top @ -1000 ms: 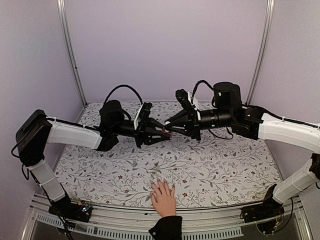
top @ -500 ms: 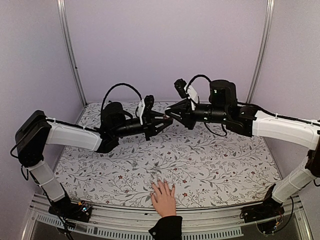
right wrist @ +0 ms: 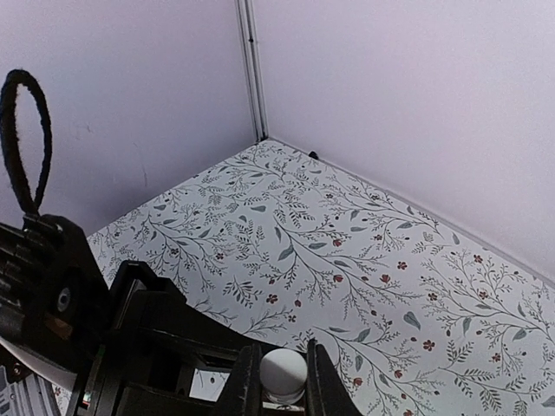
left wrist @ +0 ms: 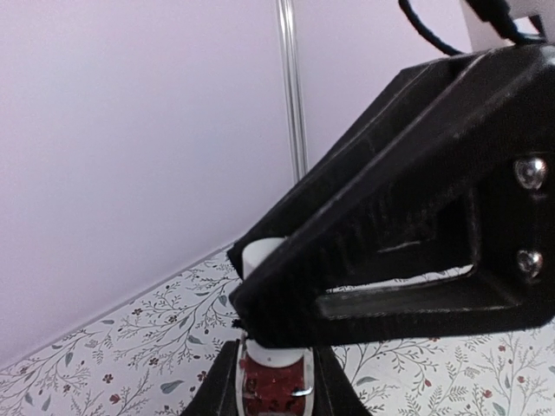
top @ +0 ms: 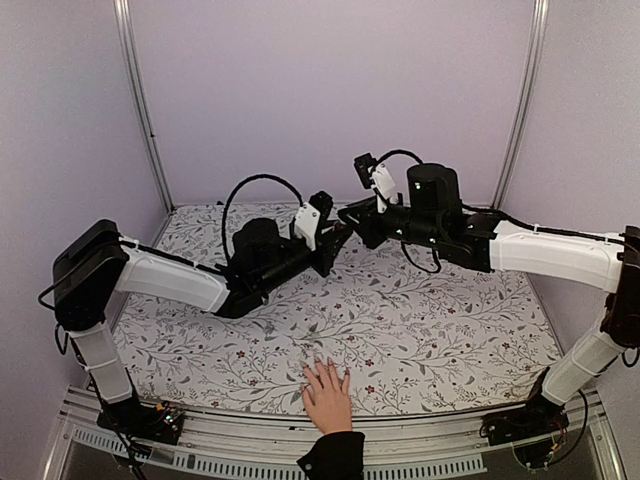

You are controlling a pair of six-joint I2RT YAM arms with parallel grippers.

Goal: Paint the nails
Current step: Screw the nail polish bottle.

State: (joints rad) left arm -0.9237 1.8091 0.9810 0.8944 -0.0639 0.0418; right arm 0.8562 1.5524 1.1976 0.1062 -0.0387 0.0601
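A small dark-red bottle (left wrist: 275, 386) is held in the air over the back of the table. My left gripper (left wrist: 276, 392) is shut on its glass body. My right gripper (right wrist: 284, 381) is shut on its white cap (right wrist: 284, 371). In the top view the left gripper (top: 340, 235) and right gripper (top: 350, 212) meet tip to tip, hiding the bottle. A human hand (top: 328, 398) with a black sleeve cuff (top: 333, 455) lies flat at the near edge, fingers spread, its nails (top: 322, 364) tiny and pale, far below both grippers.
The table wears a white cloth with a floral print (top: 430, 320). Pale lilac walls with metal corner posts (top: 140, 100) close in the back and sides. The right gripper's black body (left wrist: 416, 217) fills much of the left wrist view.
Both grippers have sunk slightly and moved toward the back wall, still joined at the bottle. The left arm has swung to the right and turned. The hand has not moved.
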